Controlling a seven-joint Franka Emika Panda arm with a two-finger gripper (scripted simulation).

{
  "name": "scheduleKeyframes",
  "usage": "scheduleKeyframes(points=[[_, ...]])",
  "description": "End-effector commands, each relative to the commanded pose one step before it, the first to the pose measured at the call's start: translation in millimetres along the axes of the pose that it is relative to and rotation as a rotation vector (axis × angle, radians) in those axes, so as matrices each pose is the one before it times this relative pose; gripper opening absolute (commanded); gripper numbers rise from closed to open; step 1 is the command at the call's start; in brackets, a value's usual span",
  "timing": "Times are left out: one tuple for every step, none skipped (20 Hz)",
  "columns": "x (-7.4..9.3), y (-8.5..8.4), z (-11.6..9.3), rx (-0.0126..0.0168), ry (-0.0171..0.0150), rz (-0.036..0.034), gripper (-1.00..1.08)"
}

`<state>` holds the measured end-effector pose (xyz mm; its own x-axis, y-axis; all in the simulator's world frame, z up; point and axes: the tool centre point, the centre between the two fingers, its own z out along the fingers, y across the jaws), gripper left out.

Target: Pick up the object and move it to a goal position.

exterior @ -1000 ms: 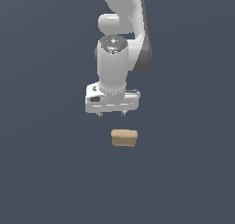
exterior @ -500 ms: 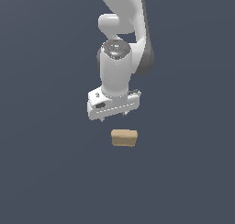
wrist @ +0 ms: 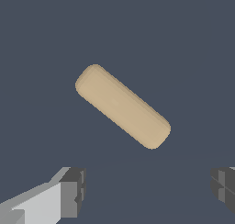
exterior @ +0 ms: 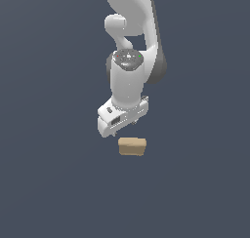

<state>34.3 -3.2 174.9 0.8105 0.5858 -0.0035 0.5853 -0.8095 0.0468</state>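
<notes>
A white-and-grey Franka arm hangs over a flat, dark blue-grey surface, its end effector pointed down and poised just above the object, a small tan block with plain matte faces and rounded edges. In the exterior view the block lies flat on the surface, directly below the end effector and a little toward that view's right of it, with a gap of bare surface showing between the two; nothing touches the block. From the wrist view, the block appears as an elongated bar lying at a diagonal across the line between the fingers. The end effector is spread wide: its two grey fingertips stand well apart at either side of that view, the block lying beyond them rather than between them, and the span between them is wider than the block is thick.
</notes>
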Motion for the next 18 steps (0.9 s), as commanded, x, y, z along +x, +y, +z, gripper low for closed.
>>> scheduleKeyframes(points=[[3.84, -0.98, 2.52, 0.00300, -0.00090, -0.07342, 1.00], [1.53, -0.28, 0.99, 0.00125, -0.00023, -0.02861, 1.00], [1.52, -0.23, 0.98, 0.00127, -0.00015, -0.02857, 1.00], [1.53, -0.19, 0.98, 0.00129, -0.00008, -0.02855, 1.00], [1.53, -0.14, 0.97, 0.00131, 0.00000, -0.02852, 1.00], [1.53, -0.10, 0.97, 0.00132, 0.00007, -0.02849, 1.00], [1.52, -0.05, 0.96, 0.00133, 0.00015, -0.02845, 1.00], [1.52, -0.01, 0.96, 0.00134, 0.00022, -0.02843, 1.00], [1.51, 0.03, 0.95, 0.00134, 0.00030, -0.02840, 1.00], [1.50, 0.08, 0.94, 0.00134, 0.00038, -0.02835, 1.00], [1.50, 0.12, 0.94, 0.00134, 0.00046, -0.02834, 1.00], [1.48, 0.17, 0.93, 0.00133, 0.00053, -0.02829, 1.00], [1.47, 0.21, 0.92, 0.00132, 0.00061, -0.02827, 1.00], [1.46, 0.25, 0.92, 0.00130, 0.00069, -0.02824, 1.00], [1.44, 0.30, 0.91, 0.00128, 0.00076, -0.02820, 1.00], [1.43, 0.34, 0.90, 0.00126, 0.00084, -0.02816, 1.00], [1.41, 0.38, 0.89, 0.00124, 0.00092, -0.02813, 1.00], [1.39, 0.42, 0.89, 0.00121, 0.00099, -0.02810, 1.00]])
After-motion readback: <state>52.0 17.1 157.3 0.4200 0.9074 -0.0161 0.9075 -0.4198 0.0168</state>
